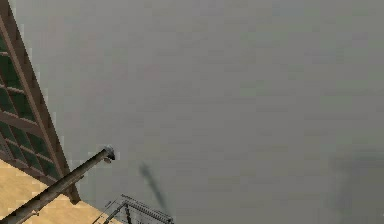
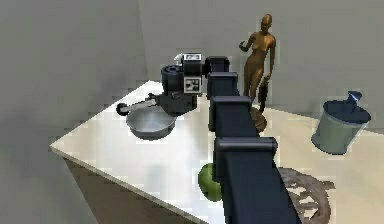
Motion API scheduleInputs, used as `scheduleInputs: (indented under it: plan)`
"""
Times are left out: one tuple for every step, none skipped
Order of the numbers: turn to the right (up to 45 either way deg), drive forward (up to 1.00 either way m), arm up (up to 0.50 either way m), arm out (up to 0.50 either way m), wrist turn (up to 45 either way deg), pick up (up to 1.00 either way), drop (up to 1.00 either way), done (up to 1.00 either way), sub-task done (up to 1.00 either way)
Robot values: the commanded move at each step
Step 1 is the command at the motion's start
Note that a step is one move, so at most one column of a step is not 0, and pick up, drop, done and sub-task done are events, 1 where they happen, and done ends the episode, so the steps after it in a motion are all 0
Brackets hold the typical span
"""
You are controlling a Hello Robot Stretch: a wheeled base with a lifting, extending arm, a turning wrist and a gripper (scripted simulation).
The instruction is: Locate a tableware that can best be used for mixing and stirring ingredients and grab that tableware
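Observation:
A grey metal bowl [image 2: 152,124] stands on the white tabletop [image 2: 110,150], towards its far left corner. My arm [image 2: 235,120], a dark square bar, reaches out over the table from the arm side view's bottom edge. At its far end are two white marker squares [image 2: 194,76], with the gripper's dark body to their left. The gripper [image 2: 138,104] points its thin fingers [image 2: 126,107] down-left at the bowl's far rim. I cannot tell whether it holds anything, since the bowl lies right at the fingers on the table.
A bronze statue [image 2: 259,60] stands at the table's back. A grey-blue pot [image 2: 340,126] with something blue in it stands at the right. A green round thing [image 2: 207,181] and a patterned brown mat [image 2: 305,195] lie beside the arm. Ahead are a grey wall [image 1: 230,90] and a brown-framed window [image 1: 20,100].

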Motion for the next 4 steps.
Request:
scheduleInputs:
  plan:
    - [0.0,0.00,-0.08,0.00,0.0,0.00,0.00,0.00,0.00]
    - [0.0,0.00,0.00,0.00,0.0,1.00,0.00,0.00,0.00]
    - [0.0,0.00,0.08,0.00,0.0,0.00,0.00,0.00,0.00]
    - [0.0,0.00,0.00,0.00,0.0,0.00,0.00,1.00,0.00]
